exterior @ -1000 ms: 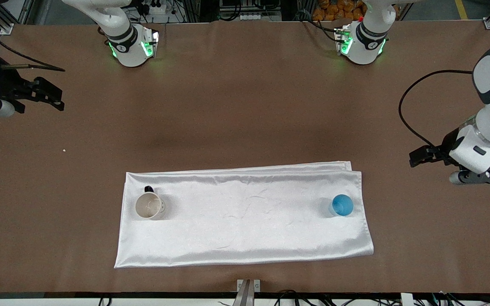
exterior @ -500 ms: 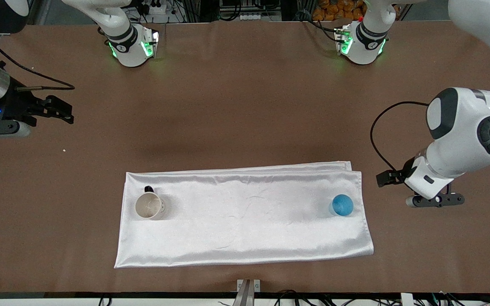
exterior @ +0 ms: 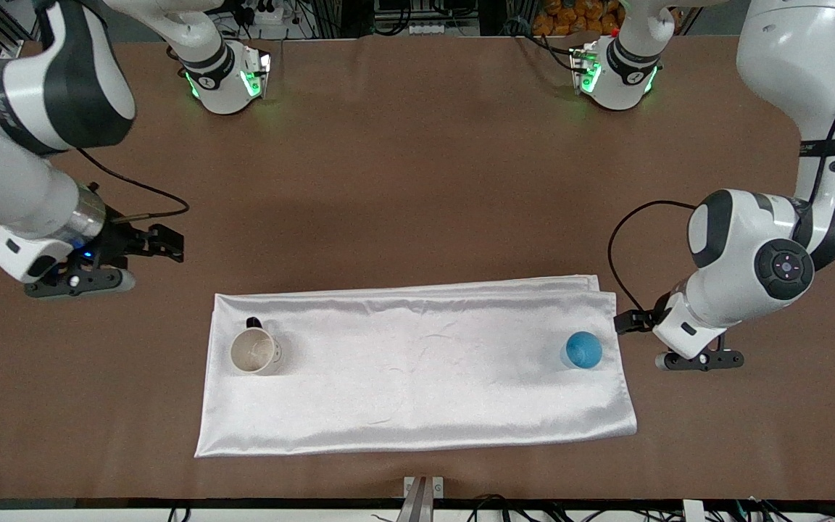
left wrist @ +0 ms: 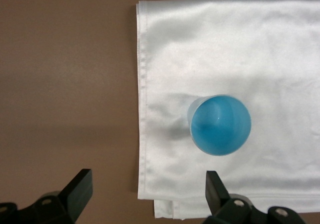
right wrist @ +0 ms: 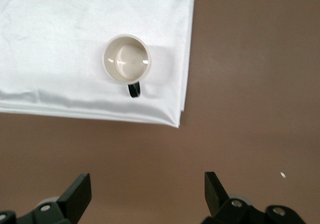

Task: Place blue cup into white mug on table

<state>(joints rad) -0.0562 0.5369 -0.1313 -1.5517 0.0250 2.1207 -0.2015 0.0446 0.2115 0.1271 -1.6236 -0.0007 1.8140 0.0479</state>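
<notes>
The blue cup (exterior: 583, 350) stands upright on the white cloth near the left arm's end and shows in the left wrist view (left wrist: 220, 125). The white mug (exterior: 255, 351) stands upright on the cloth near the right arm's end, its dark handle turned toward the robots' bases; it shows in the right wrist view (right wrist: 126, 58). My left gripper (exterior: 631, 322) is open and empty over the cloth's edge beside the cup (left wrist: 147, 194). My right gripper (exterior: 164, 243) (right wrist: 145, 194) is open and empty over the bare brown table (exterior: 417, 181), apart from the mug.
A shiny white satin cloth (exterior: 417, 370) lies folded on the table nearer the front camera, under both cup and mug. The robots' bases (exterior: 225, 80) stand at the table's back edge. A small white speck (right wrist: 283, 174) lies on the table.
Both arms have swung in from the table's ends. The left gripper has come to the cloth's edge beside the blue cup. The right gripper has moved toward the mug's end. Cup and mug have not moved.
</notes>
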